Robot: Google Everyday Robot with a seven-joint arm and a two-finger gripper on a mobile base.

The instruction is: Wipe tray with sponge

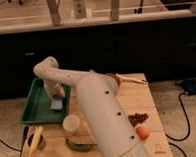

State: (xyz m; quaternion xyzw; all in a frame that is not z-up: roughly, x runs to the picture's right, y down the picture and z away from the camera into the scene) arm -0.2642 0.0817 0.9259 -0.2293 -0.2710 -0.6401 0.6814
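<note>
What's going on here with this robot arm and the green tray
A white robot arm reaches across a light wooden table to a dark green tray at the table's left side. Its gripper is down inside the tray, right over a small blue sponge that lies on the tray floor. The arm is holding still there. A cream cup stands on the table just in front of the tray.

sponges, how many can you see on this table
1. The sponge lies in the green tray at the table's left, right under the gripper. The big white arm blocks the table's middle, so another could be hidden.
</note>
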